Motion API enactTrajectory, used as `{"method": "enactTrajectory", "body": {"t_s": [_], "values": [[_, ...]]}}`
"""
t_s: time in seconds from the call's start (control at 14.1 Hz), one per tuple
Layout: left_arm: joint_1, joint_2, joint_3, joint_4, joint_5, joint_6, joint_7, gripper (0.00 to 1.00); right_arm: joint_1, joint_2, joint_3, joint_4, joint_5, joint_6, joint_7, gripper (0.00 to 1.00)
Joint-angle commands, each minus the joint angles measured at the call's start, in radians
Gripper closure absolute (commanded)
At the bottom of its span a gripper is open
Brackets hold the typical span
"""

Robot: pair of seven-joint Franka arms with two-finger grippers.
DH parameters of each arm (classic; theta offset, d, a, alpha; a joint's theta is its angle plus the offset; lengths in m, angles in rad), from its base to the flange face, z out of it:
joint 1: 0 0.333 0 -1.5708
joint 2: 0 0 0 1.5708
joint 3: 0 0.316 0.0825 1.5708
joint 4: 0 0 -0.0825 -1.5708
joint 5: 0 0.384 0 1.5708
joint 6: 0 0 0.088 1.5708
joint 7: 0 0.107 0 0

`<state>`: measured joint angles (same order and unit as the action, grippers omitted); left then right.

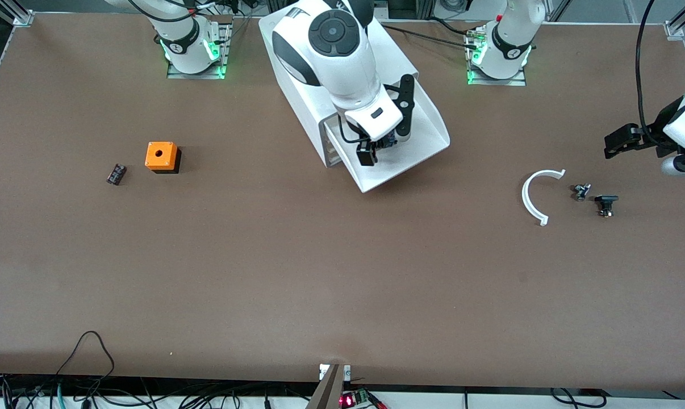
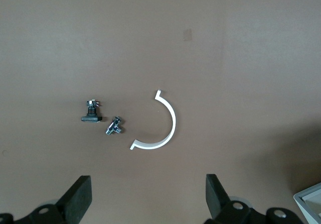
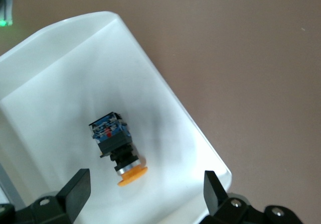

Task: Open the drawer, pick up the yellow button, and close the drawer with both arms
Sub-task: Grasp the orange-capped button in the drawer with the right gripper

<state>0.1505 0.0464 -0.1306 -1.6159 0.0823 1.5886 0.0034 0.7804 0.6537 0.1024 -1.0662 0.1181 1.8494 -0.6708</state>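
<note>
The drawer (image 1: 427, 133) is pulled out of the white cabinet (image 1: 297, 85) toward the front camera; in the right wrist view its white tray (image 3: 65, 73) shows from above. The button (image 3: 118, 146) lies on its side in the tray, orange cap on a black and blue body. My right gripper (image 1: 387, 130) hangs open over the tray, and in its wrist view the gripper (image 3: 145, 181) has its jaws wide either side of the button, not touching it. My left gripper (image 1: 618, 142) waits open and empty over the left arm's end of the table; it also shows in its wrist view (image 2: 148, 184).
An orange cube with a hole (image 1: 161, 157) and a small black part (image 1: 116, 174) lie toward the right arm's end. A white curved strip (image 1: 534, 196), a small metal part (image 1: 581, 191) and a black part (image 1: 606, 204) lie under the left gripper.
</note>
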Motion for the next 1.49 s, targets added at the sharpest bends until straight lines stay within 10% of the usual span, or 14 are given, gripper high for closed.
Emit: {"method": "enactTrajectory", "body": {"t_s": [0.0, 0.99, 1.42], "values": [[-0.002, 0.018, -0.004, 0.030, 0.030, -0.010, -0.006, 0.00, 0.020, 0.046, -0.009, 0.042, 0.008, -0.036, -0.079, 0.00], [0.000, 0.029, -0.004, 0.048, 0.011, -0.013, -0.016, 0.00, 0.066, 0.101, -0.010, 0.042, 0.003, -0.036, -0.102, 0.00], [0.015, 0.030, -0.004, 0.050, -0.003, -0.013, -0.014, 0.00, 0.092, 0.110, -0.012, 0.037, -0.041, -0.036, -0.110, 0.31]]}}
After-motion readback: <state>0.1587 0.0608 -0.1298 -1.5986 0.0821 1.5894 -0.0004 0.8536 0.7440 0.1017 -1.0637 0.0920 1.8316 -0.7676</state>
